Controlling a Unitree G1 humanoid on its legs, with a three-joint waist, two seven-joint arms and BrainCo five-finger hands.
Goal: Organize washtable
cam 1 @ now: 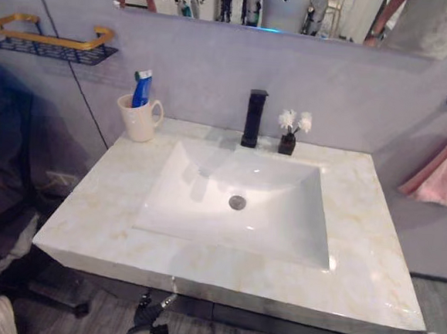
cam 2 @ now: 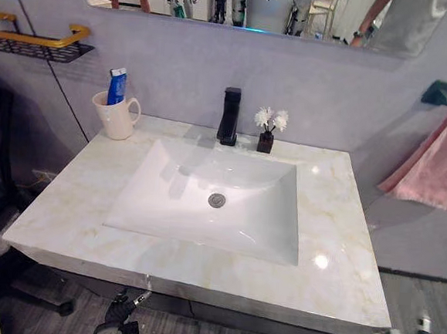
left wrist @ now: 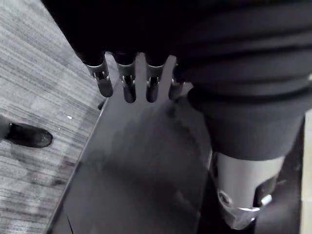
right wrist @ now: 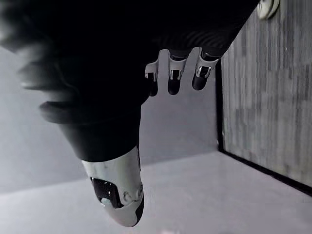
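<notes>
The table (cam 1: 357, 239) and its sink (cam 1: 198, 196) are looked down upon from the head, from the front edge and from above, at moderate nearness. The same scene, from the mug (cam 1: 140, 118) across to the faucet (cam 1: 254, 117), is shared by both eye views, taken slightly apart. The left hand (left wrist: 127, 85) is viewed from very close along its fingers, over the floor (left wrist: 39, 73). The right hand (right wrist: 174, 73) is viewed likewise.

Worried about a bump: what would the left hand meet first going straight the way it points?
Probably the dark grey flat panel lying just past the straight fingers of the left hand, rather than the grey striped floor beside it; depth is unclear.
</notes>
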